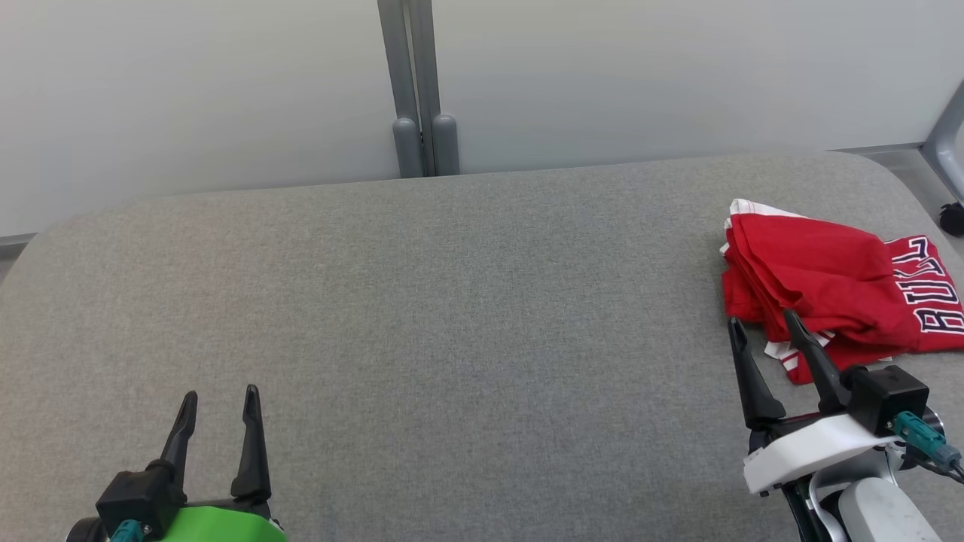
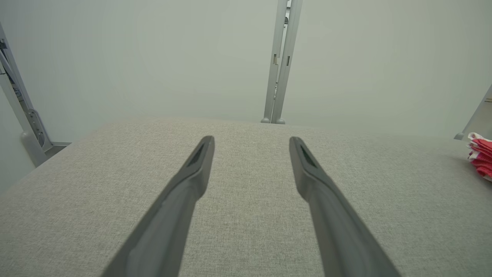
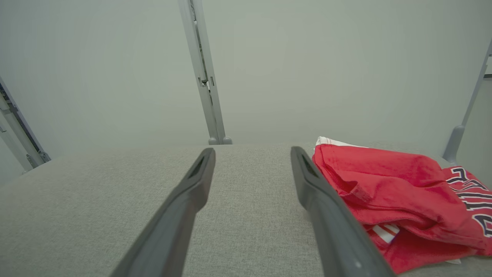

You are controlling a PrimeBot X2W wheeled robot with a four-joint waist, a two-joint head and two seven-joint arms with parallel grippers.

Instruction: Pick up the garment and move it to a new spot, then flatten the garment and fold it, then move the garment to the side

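Observation:
A red garment [image 1: 828, 282] with white trim and dark lettering lies in a folded bundle at the right end of the grey table [image 1: 452, 316]. My right gripper [image 1: 764, 324] stands open just at the garment's near left edge, nothing between its fingers. In the right wrist view the garment [image 3: 399, 200] lies beside and partly behind the right finger [image 3: 326, 207]. My left gripper [image 1: 220, 395] hangs open over bare table near the front left, far from the garment. The left wrist view shows a sliver of the garment [image 2: 480, 156] at its right edge.
A grey post [image 1: 418, 90] stands against the pale wall behind the table's far edge. A metal frame leg [image 1: 949, 143] and a small dark object [image 1: 953, 218] sit past the table's right end. Wide bare table surface stretches left of the garment.

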